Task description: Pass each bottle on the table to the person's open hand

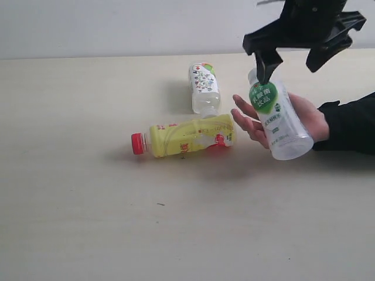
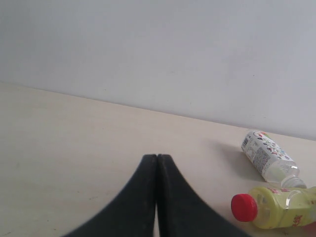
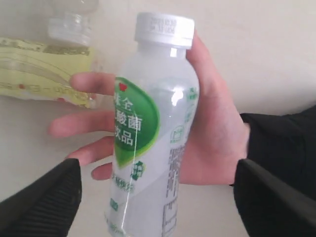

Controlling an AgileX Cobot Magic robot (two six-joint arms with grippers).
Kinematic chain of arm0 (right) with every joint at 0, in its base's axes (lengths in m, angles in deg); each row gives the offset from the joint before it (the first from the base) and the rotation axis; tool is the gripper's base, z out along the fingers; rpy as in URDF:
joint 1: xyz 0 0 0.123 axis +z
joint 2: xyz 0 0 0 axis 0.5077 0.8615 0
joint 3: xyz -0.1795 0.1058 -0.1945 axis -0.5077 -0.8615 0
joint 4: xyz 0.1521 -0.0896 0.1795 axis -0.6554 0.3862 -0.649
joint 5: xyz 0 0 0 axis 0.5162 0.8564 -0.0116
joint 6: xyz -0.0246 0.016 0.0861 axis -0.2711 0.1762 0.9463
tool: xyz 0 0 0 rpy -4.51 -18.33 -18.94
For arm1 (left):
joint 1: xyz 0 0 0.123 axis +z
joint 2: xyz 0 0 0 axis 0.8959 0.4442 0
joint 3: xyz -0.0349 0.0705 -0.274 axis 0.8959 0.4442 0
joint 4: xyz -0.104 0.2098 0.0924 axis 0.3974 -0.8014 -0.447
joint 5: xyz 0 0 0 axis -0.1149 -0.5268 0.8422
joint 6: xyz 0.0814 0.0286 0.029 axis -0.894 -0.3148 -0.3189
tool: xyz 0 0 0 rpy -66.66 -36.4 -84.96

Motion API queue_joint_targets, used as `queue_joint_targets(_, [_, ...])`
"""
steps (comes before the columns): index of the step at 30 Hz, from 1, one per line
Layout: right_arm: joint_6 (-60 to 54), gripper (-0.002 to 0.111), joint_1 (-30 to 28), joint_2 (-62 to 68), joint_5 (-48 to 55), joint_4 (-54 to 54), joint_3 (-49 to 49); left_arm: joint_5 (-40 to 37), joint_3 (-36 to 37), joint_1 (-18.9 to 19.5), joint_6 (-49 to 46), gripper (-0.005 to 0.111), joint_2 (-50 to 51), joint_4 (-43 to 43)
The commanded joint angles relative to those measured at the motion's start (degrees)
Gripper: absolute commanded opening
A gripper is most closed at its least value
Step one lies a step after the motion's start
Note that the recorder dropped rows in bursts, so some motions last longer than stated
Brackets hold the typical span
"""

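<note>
Count: 3 btls in view, 1 person's hand [image 1: 309, 117], 2 grippers. The hand is open, palm up, fingers spread and slightly curled. The white btl [image 1: 278, 114] lies tilted across the palm, w/ both ends sticking out past the hand's edges. It has a translucent white body, a white cap, a green leaf-shaped label w/ white characters, and small green print lower down. The R gripper [image 1: 290, 71] hangs just above the hand w/ jaws spread wide, one either side of the btl. The wrist view shows gaps both sides, so it grips nothing. The yellow btl [image 1: 184, 137] lies on its side just beyond the fingertips, base toward them and red cap pointing away. The patterned btl [image 1: 204, 88] also lies on its side, off the fingertips toward the wall [image 1: 117, 26]. Its neck end looks to touch the yellow one. The L gripper [image 2: 157, 159] is pressed closed on nothing, well past the yellow btl's cap end, over the table [image 1: 88, 205]. A black sleeve [image 1: 351, 123] covers the wrist. The table's far edge meets the wall behind the hand. Bare tabletop stretches wide on the fingertip side and in front.
</note>
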Motion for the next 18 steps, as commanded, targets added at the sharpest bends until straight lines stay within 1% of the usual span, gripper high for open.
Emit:
queue_joint_targets(1, [-1.23, 0.072, -0.26, -8.47, -0.06, -2.18, 0.26, 0.48, -0.05, 0.17, 0.13, 0.002, -0.37, -0.22])
queue_joint_targets(6, [-4.43, 0.042, -0.26, -18.21, -0.06, -5.72, -1.60, 0.48, -0.05, 0.17, 0.13, 0.002, -0.37, -0.22])
queue_joint_targets(8, [-5.63, 0.029, -0.26, -24.02, -0.06, -7.34, -4.55, 0.48, -0.05, 0.17, 0.13, 0.002, -0.37, -0.22])
queue_joint_targets(9, [-6.12, 0.020, -0.26, -27.19, -1.77, -7.37, -7.11, 0.48, -0.05, 0.17, 0.13, 0.002, -0.37, -0.22])
queue_joint_targets(12, [-7.62, 0.004, -0.26, -37.61, -7.27, -7.37, -14.64, 0.48, -0.05, 0.17, 0.13, 0.002, -0.37, -0.22])
queue_joint_targets(13, [-8.17, 0.000, -0.26, -40.53, -8.79, -7.37, -17.82, 0.48, -0.05, 0.17, 0.13, 0.002, -0.37, -0.22])
queue_joint_targets(17, [-11.53, 0.000, -0.26, -54.55, -16.64, -7.41, -31.14, 0.48, -0.05, 0.17, 0.13, 0.002, -0.37, -0.22])
queue_joint_targets(18, [-12.61, 0.000, -0.26, -58.21, -18.91, -7.41, -35.82, 0.48, -0.05, 0.17, 0.13, 0.002, -0.37, -0.22])
